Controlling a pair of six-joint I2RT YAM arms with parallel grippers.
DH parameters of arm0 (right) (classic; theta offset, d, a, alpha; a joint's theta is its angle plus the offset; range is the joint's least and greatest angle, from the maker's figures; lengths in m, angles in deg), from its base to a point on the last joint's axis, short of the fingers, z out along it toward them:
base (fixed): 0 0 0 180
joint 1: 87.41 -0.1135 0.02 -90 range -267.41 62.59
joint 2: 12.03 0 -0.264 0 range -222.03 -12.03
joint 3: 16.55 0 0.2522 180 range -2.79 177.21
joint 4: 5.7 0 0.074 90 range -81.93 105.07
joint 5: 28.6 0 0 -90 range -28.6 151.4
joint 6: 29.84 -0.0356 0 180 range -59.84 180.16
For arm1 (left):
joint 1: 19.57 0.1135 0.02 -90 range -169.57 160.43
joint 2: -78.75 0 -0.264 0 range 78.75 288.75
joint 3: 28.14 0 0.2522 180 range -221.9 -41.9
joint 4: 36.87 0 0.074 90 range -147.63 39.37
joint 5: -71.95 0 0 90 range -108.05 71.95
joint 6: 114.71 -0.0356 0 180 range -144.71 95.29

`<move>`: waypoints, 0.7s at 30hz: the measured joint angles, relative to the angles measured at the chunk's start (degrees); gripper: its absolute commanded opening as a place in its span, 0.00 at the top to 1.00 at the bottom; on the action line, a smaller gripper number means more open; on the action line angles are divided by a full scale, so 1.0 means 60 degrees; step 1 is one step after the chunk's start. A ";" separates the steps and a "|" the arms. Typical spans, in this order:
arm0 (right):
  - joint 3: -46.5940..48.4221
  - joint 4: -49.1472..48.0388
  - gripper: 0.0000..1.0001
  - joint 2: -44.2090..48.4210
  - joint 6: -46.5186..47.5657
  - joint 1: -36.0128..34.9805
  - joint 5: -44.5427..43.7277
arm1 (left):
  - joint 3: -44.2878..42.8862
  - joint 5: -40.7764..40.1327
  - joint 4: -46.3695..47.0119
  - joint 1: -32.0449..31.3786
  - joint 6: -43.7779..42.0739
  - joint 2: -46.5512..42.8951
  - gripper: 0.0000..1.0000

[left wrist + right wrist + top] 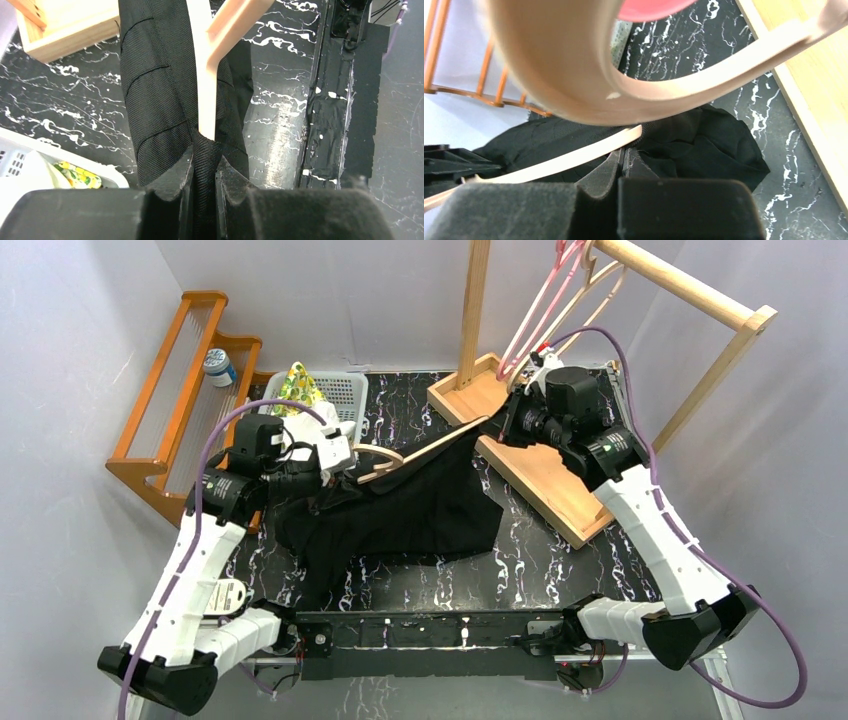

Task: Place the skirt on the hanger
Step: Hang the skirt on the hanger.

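Skirt (pixel 400 510) of black cloth lies crumpled in the middle of the table (pixel 560 560), its far edge lifted and drawn out between the two arms. A pale wooden hanger (pixel 430 446) runs along that raised edge from left to right, with its hook end by the left arm. In the left wrist view the hanger's arm (pixel 207 85) passes down into a fold of the skirt (pixel 160 90).

The left pincer (pixel 204 162) is clamped on the skirt, with black cloth squeezed between its fingers just below the hanger; from above it (pixel 340 470) sits at the skirt's left end. The right pincer (pixel 510 425) is at the skirt's far right corner, beside the hanger's tip. Its fingers (pixel 611 167) are pressed together at the edge of the cloth, but whether any fabric is caught between them cannot be told.

Just right of the skirt stands a wooden clothes rail, its base (pixel 540 475) on the table, with pink hangers (pixel 545 300) hung from its bar. At the far left are a white basket (pixel 345 390) holding a yellow-green patterned item (pixel 297 390) and an orange wooden rack (pixel 180 390) with a small bottle (pixel 218 367) on it.
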 measured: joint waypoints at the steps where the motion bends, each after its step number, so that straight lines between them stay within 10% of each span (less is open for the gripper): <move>1: -0.0091 -0.0022 1.00 -0.0004 0.0127 0.0025 0.0025 | -0.0022 0.0011 -0.0062 0.0000 -0.0004 0.0095 1.00; 13: -0.0076 0.1872 1.00 -0.0055 0.0280 -0.0448 -0.2550 | 0.0113 -0.0452 -0.0189 -0.0120 -0.0095 0.0605 1.00; 21: -0.0080 0.0546 1.00 0.0186 0.1483 -0.0197 0.0044 | 0.0124 -0.0616 -0.0488 -0.0073 -0.0044 0.0812 1.00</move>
